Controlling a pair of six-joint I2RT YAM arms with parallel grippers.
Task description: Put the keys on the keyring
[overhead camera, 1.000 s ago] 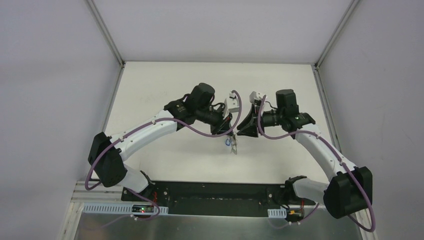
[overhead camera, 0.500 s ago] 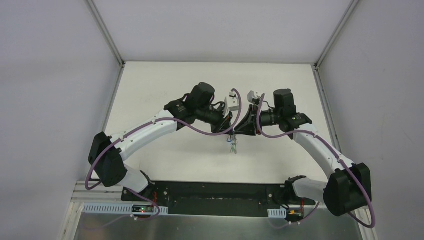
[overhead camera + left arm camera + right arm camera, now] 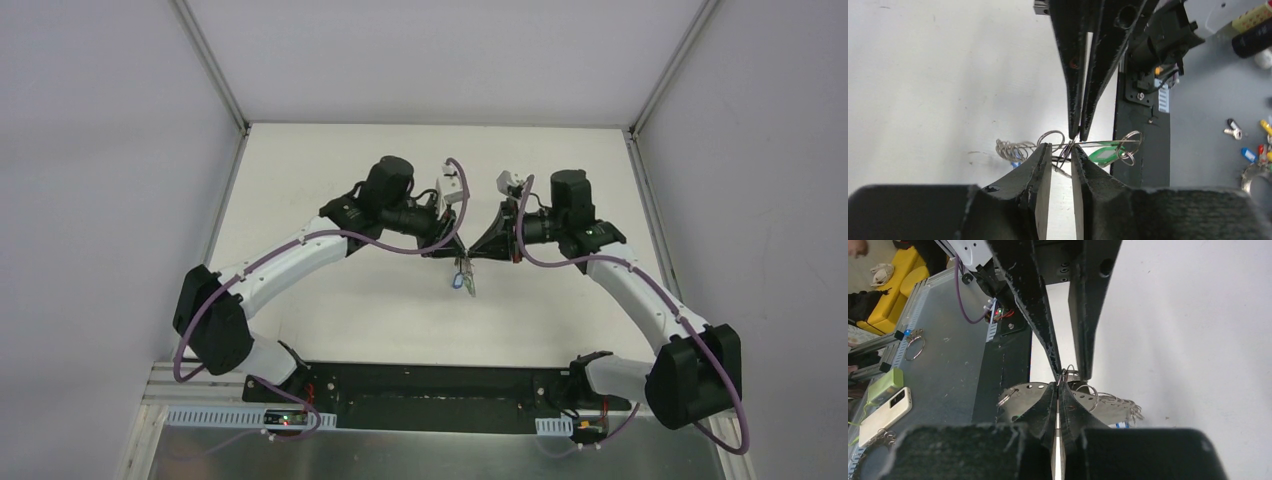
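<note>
Currently mid-threading, by my read. Both arms meet tip to tip over centre of table (image 3: 560, 180). The keyring (image 3: 462, 281) hangs in air just at 6 o'clock of the tips, clear of the surface.

Left gripper (image 3: 1062, 155): jaws a narrow gap apart w/ ring wire between. Looks like they're opening, not pinching the keyring.

Right gripper (image 3: 1077, 134): pressed together, nipping thin metal of the same bunch. Ring wire or key blade, can't tell.

Left wrist view: green key (image 3: 1104, 153) at 3 o'clock of left tips, touching the rings. Chain (image 3: 1012, 149) trails to 9 o'clock, w/ blue scrap under it, prob. the blue key (image 3: 1016, 162). Whether green is on a ring or only beside it: unclear.

Next, as I judge: left closes again, then right opens. Any tug could spring the ring out.
</note>
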